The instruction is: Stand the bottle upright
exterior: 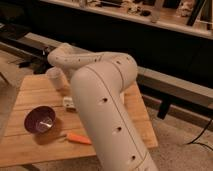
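The bottle [68,103] can't be made out, perhaps hidden behind the arm [107,110]. The gripper [59,85] hangs above the table, open; bowl [40,120] and carrot [79,138] sit lower left.

**One high view, close over the arm**

The single camera looks down from above the near right side of the worktop [30,147], facing its far left corner. The arm [107,110] is very near the lens and fills the middle of the view. The claw [57,79] hangs over the worktop's far left part.
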You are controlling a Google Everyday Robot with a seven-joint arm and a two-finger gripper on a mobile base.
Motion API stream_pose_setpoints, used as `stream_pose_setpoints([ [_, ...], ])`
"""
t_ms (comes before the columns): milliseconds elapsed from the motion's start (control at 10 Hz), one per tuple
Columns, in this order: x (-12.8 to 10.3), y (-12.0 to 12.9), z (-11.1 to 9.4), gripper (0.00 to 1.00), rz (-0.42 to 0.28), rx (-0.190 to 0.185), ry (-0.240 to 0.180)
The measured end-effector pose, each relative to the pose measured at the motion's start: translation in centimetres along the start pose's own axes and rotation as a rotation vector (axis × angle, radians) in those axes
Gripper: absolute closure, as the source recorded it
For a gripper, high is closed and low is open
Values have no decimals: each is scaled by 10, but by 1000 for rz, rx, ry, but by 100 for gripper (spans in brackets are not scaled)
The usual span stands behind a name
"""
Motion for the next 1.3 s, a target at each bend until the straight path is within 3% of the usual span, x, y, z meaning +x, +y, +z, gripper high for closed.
stream_pose_setpoints([
  [400, 47, 4, -9, 20, -177, 24, 67],
  [800, 74, 0, -17, 20, -318, 68, 122],
  [1100, 73, 5, -32, 20, -341, 63, 103],
  [1300, 66, 14, -42, 20, -288, 43, 75],
])
